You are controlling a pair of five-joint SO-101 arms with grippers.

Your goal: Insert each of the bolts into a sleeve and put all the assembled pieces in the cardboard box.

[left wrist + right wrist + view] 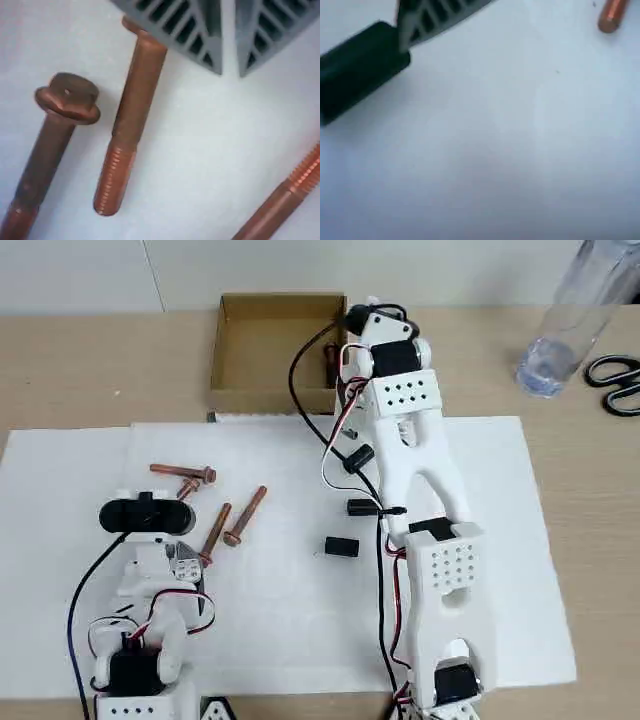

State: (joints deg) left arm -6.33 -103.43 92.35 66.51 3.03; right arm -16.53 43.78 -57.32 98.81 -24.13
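Note:
Several copper bolts [215,533] lie on the white paper [300,620] at the left. My left gripper [185,560] hovers just beside them. In the left wrist view its grey fingertips [200,30] stand almost together over one bolt [132,120], with nothing between them. Two more bolts [67,97] [285,200] lie to either side. Three black sleeves [341,546] [362,507] [360,455] lie mid-table. My right gripper [420,22] is low over the paper, touching a black sleeve [360,67], with a bolt tip [611,15] farther off. The cardboard box [275,350] holds a copper piece [330,358].
The right arm [430,500] stretches from the front edge up to the box's near corner, with cables trailing over the sleeves. A plastic bottle [565,320] and scissors [618,380] stand at the back right on the wooden table.

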